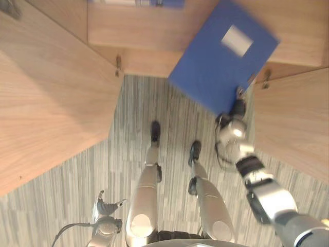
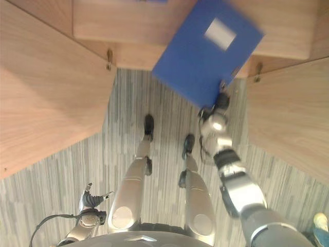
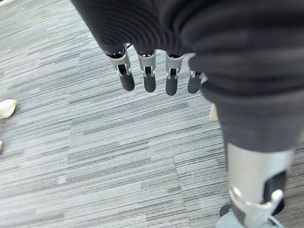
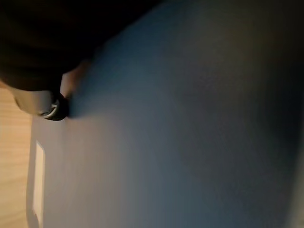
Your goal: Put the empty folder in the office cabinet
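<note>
A blue folder with a white label hangs tilted in the air in front of the open wooden cabinet. Its upper part overlaps the cabinet's shelf. My right hand grips the folder by its lower corner, arm stretched up from the lower right. In the right wrist view the folder's blue face lies close against the hand, with one fingertip pressed on it. My left hand hangs low at the lower left, its fingers straight and holding nothing, above the carpet.
The cabinet's left door and right door stand swung open on either side. Something blue lies further back on the shelf. Grey striped carpet covers the floor. A person's shoe shows at the carpet's edge.
</note>
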`<state>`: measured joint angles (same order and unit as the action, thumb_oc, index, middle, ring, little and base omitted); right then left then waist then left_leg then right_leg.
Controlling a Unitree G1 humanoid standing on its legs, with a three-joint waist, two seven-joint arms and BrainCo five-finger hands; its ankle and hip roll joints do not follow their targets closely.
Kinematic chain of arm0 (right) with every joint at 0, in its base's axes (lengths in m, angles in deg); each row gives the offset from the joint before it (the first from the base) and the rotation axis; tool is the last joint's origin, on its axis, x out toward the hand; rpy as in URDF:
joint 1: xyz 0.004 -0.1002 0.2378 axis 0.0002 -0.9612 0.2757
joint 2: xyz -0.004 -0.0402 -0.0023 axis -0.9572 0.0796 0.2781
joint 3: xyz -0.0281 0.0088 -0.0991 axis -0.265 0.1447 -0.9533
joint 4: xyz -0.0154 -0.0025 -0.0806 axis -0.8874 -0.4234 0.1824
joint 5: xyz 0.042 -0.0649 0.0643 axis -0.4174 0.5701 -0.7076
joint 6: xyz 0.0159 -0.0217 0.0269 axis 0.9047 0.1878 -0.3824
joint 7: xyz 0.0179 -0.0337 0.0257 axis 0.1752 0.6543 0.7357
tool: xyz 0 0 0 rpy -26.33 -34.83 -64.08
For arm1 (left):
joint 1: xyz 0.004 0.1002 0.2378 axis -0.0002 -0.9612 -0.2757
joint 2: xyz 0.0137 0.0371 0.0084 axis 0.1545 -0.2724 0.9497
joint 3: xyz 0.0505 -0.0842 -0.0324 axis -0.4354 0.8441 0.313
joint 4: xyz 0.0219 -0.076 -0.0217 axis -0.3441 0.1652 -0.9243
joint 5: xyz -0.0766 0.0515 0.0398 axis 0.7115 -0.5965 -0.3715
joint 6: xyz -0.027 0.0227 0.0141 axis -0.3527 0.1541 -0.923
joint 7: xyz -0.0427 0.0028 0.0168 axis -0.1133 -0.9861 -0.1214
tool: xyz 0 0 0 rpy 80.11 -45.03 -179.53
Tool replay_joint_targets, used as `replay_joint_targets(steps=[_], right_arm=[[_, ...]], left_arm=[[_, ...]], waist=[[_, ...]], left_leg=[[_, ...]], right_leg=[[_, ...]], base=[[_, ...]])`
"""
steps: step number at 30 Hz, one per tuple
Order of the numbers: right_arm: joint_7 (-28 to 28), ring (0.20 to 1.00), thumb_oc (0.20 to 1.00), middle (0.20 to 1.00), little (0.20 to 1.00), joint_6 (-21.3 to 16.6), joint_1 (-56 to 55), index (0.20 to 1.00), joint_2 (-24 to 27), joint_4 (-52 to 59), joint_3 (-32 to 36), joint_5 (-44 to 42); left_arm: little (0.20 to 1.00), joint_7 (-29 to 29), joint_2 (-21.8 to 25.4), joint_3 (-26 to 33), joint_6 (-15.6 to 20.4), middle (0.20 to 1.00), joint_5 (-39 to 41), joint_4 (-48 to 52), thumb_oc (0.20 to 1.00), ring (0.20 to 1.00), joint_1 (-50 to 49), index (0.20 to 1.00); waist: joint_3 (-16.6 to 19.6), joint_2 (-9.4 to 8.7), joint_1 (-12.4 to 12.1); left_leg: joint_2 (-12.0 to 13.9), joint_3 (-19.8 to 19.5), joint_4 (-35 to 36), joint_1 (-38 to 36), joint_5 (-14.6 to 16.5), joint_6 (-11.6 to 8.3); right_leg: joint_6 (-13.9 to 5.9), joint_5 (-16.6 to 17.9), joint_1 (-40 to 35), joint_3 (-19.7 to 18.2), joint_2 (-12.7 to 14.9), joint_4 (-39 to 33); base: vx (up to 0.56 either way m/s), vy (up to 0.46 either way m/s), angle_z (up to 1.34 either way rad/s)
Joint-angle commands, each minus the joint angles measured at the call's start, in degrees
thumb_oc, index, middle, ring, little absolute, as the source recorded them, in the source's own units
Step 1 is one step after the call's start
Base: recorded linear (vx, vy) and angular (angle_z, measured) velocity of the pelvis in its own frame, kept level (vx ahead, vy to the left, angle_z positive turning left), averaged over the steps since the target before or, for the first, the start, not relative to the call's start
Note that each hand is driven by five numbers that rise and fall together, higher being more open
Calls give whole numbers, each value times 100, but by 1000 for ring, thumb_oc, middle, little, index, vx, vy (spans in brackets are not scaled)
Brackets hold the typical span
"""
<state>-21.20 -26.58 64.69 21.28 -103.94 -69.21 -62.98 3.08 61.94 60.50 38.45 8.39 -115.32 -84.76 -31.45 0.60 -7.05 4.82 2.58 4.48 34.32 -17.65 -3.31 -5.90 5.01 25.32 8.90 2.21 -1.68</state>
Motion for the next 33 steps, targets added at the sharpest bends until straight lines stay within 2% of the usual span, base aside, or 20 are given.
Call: replay_joint_targets(steps=[1, 6, 9, 14, 20, 23, 28, 29, 31, 33], right_arm=[[-328, 200, 200, 200, 200, -271, 238, 200, 595, -26, 154, -169], [-552, 200, 200, 200, 200, -683, 1109, 200, 1065, -379, 393, -440], [-889, 200, 200, 200, 200, -948, 1300, 200, 1075, -183, 582, -371], [-1836, 200, 200, 200, 200, -1432, 1595, 200, 896, 39, 1089, -104], [-2532, 200, 200, 200, 200, -1476, 1892, 200, 904, 73, 1337, 77], [-2868, 200, 200, 200, 200, -1488, 2265, 200, 1201, -363, 1465, -230], [-2693, 200, 200, 200, 200, -1344, 2825, 200, 1823, -1258, 1308, -986], [-2334, 200, 200, 200, 200, -1130, 3156, 200, 2205, -1822, 1070, -1455], [-2253, 200, 200, 200, 200, -1034, 3269, 200, 2364, -1974, 944, -1542], [-1908, 200, 200, 200, 200, -767, 3701, 200, 2859, -2430, 477, -1785]], left_arm=[[1000, -153, 251, -284, 106, 1000, -94, 73, 1000, 1000, 5, 1000], [1000, -111, 326, -597, 160, 1000, -354, -100, 1000, 1000, 347, 1000], [1000, -115, 310, -700, 157, 1000, -421, -124, 1000, 1000, 460, 1000], [1000, -285, 270, -798, 169, 1000, -482, -75, 1000, 1000, 721, 1000], [1000, -423, 235, -844, 190, 1000, -487, -26, 1000, 1000, 855, 1000], [1000, -440, 211, -883, 221, 1000, -427, -18, 1000, 1000, 912, 1000], [1000, -375, 224, -939, 265, 1000, -308, -52, 1000, 1000, 966, 1000], [1000, -299, 226, -965, 299, 1000, -230, -91, 1000, 1000, 995, 1000], [1000, -275, 258, -961, 324, 1000, -192, -111, 1000, 1000, 983, 1000], [1000, -179, 334, -959, 397, 1000, -67, -200, 1000, 1000, 949, 1000]], waist=[[259, -110, -184], [202, 44, -235], [236, 102, -230], [340, 169, -231], [455, 169, -247], [564, 123, -265], [667, 59, -322], [710, 17, -364], [727, -22, -374], [772, -88, -415]], left_leg=[[-27, -82, 52, -267, 899, -388], [-115, -143, 52, 237, 871, -430], [-167, -158, 52, 462, 889, -428], [-264, -219, 52, 727, 937, -400], [-355, -259, 52, 906, 972, -383], [-404, -311, 52, 1012, 1001, -368], [-430, -371, 52, 1120, 1005, -359], [-419, -390, 52, 1197, 1005, -361], [-418, -404, 52, 1216, 1002, -360], [-405, -418, 52, 1273, 994, -368]], right_leg=[[-278, 98, 491, 287, 419, -332], [-334, 137, 970, 322, 485, -332], [-363, 149, 1179, 320, 532, -332], [-405, 132, 1408, 306, 609, -332], [-439, 126, 1559, 312, 670, -332], [-462, 117, 1647, 327, 710, -332], [-492, 133, 1746, 334, 729, -332], [-509, 141, 1810, 361, 741, -332], [-509, 138, 1826, 360, 733, -332], [-527, 138, 1875, 376, 726, -332]], base=[[-47, 19, 6], [0, 25, 9], [40, 34, 4], [35, 19, 7], [29, 8, 7], [33, -9, 11], [10, -14, 6], [14, -39, 11], [3, -21, 2], [10, -39, 9]])
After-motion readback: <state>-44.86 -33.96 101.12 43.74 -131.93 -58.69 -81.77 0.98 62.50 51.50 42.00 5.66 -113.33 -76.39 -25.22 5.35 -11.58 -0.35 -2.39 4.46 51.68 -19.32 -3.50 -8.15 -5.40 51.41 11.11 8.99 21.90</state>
